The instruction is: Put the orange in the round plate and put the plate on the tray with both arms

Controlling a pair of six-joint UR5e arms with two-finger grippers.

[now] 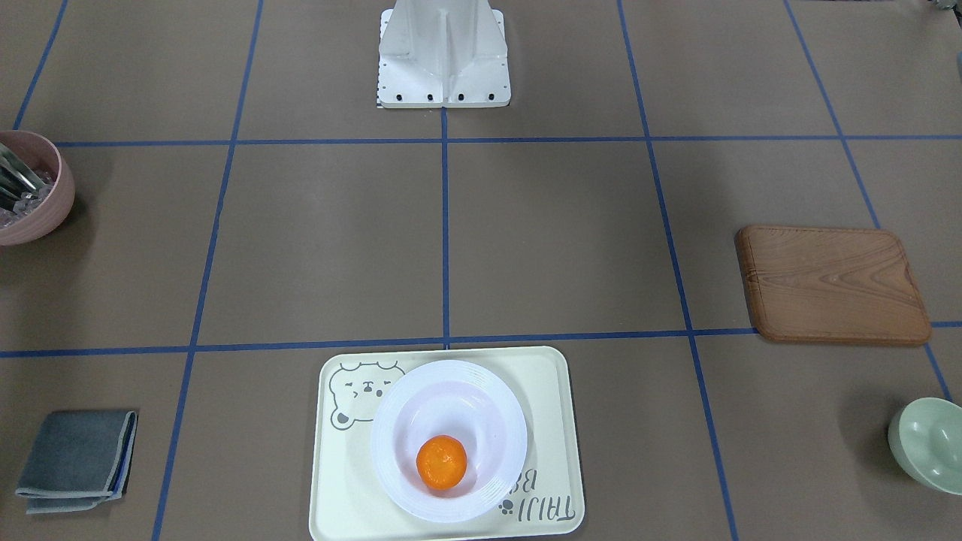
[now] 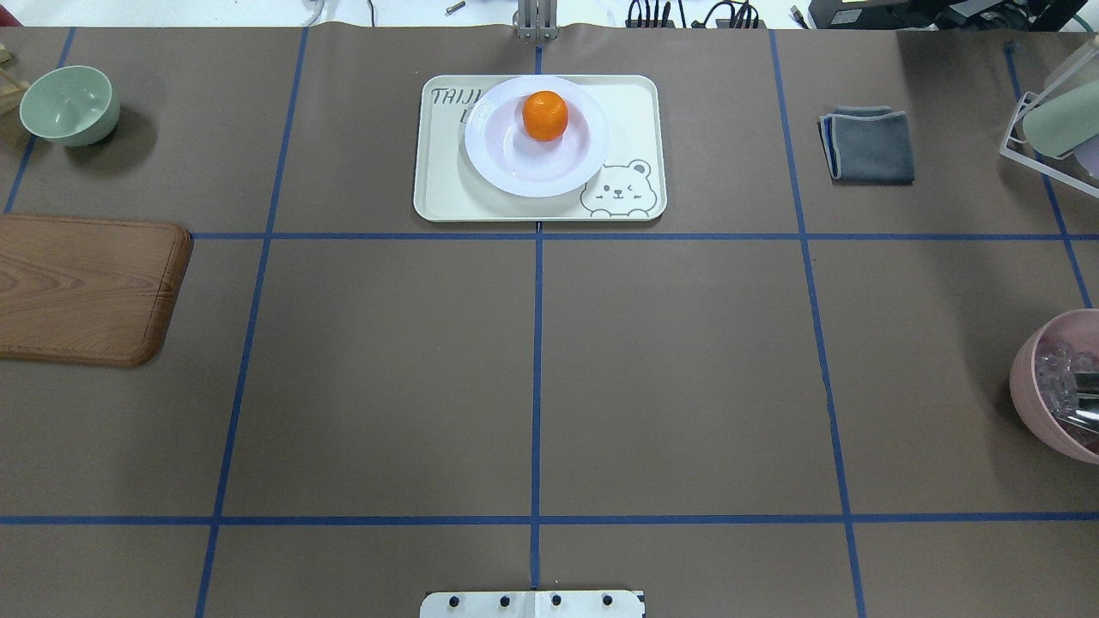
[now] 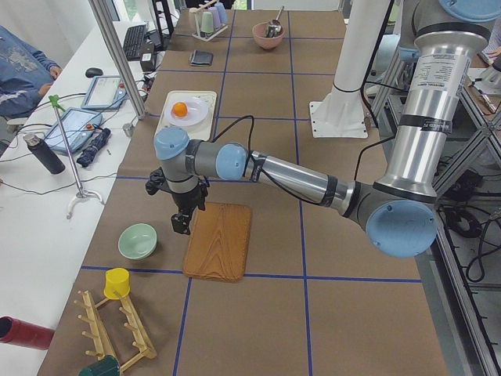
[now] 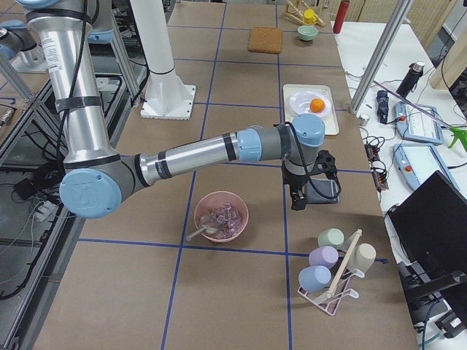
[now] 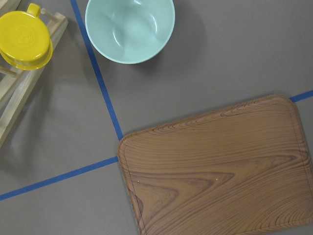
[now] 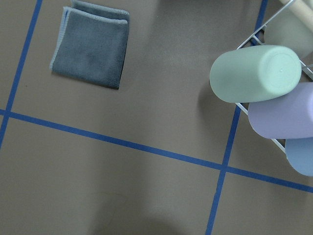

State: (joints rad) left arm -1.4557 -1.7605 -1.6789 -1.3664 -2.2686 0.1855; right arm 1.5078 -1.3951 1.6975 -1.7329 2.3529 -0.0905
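Left gripper (image 3: 181,223): it is hanging fingers-down over the counter (image 2: 687,360), showing only in the side view, so whether it is wide or narrow cannot be told; nothing appears to be in it.
Just beside the left gripper: the wooden board (image 3: 219,241) is lying on one side of it and the green bowl (image 3: 138,240) on the other.
Right gripper (image 4: 296,200): it is hovering fingers-down at the other end of the counter. Again it shows only in a side view, so its opening cannot be told.
Beneath the right gripper: the grey cloth (image 4: 321,191) is lying close under it, and the pink bowl (image 4: 221,216) is sitting nearer the robot.
Task things: well apart from both grippers, between them, the orange (image 2: 545,116) is sitting in the round plate (image 2: 489,163), and the plate is resting on the tray (image 2: 438,184).
Progress: judging by this layout, the task is looking finished.
Risk, orange: it is lying off-centre in the plate, toward the side away from the robot, so a knock to the tray could set it rolling.
Risk, arms: a low sweep back across the middle could catch the plate's rim and push it off the tray.
Risk, side objects: a drop by the left gripper could strike the board or tip the bowl, and the right could snag the cloth.
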